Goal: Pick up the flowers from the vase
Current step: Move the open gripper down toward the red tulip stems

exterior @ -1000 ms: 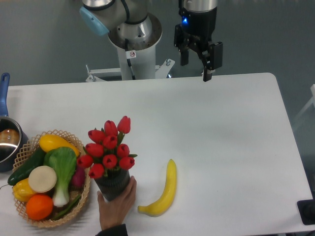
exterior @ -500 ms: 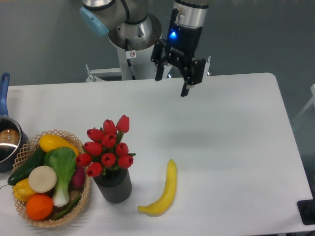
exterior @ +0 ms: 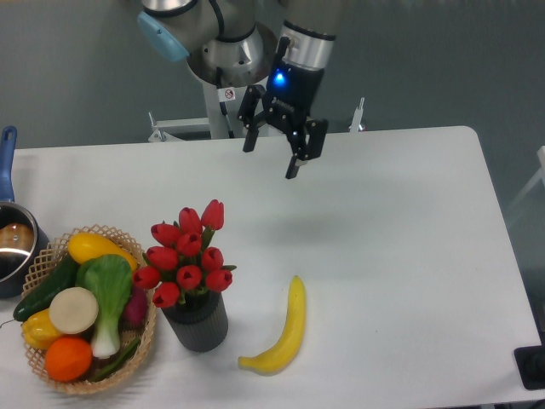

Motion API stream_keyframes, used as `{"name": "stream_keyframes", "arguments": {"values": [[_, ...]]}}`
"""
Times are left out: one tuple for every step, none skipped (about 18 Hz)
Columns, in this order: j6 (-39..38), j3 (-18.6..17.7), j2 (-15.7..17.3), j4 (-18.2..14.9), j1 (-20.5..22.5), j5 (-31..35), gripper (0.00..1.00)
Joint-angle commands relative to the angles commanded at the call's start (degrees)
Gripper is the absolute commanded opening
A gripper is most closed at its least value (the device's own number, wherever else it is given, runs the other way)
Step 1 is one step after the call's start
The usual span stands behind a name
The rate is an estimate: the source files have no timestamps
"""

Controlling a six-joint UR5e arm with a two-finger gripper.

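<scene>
At the desk's left edge you have a blue-handled metal pot (exterior: 12, 243), then a woven basket (exterior: 51, 256) of vegetables and fruit. Near the front edge, the red tulip bunch (exterior: 187, 256) stands in the dark grey ribbed vase (exterior: 197, 322); it probably handles light and crushable, so grip the stems below the buds. The two-finger gripper (exterior: 271, 158) hangs near the back edge, jaws spread, holding nothing.

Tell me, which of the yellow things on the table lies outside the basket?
The banana, lying bare on the table right of the vase. The other yellow items sit inside the wicker basket.
</scene>
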Motion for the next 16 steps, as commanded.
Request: {"name": "stream_keyframes", "arguments": {"values": [[-2.02,0.09,-0.61,0.26,-0.09,-2.9,1.0],[-3.35,0.26,-1.75,0.7,0.0,-5.71,1.0],[-3.8,0.26,-2.72,0.97,0.0,-8.61,1.0],[-3.8,0.26,-3.77,1.14,0.0,-10.99,1.0],[-3.71,0.26,-5.26,2.19,-0.09,-12.76,1.0],[-3.28,0.35,-7.1,4.55,-0.09,-13.56,1.0],[-3.19,0.52,-9.12,7.44,-0.09,-13.83,1.0],[-3.19,0.96,-10.97,9.56,-0.35,-13.92,1.0],[-3.19,1.75,-12.47,10.19,-1.05,-14.0,1.0],[-3.19,2.71,-13.79,10.37,-1.58,-14.0,1.0],[-3.27,4.11,-15.46,10.46,-2.19,-14.0,1.0],[-3.19,5.96,-16.95,10.46,-2.89,-14.0,1.0],[-3.19,7.71,-18.19,10.46,-3.51,-14.0,1.0],[-3.19,9.04,-19.59,10.46,-3.95,-14.0,1.0],[-3.19,10.18,-20.91,10.55,-4.56,-14.0,1.0],[-3.19,11.24,-21.79,10.64,-5.18,-14.0,1.0]]}}
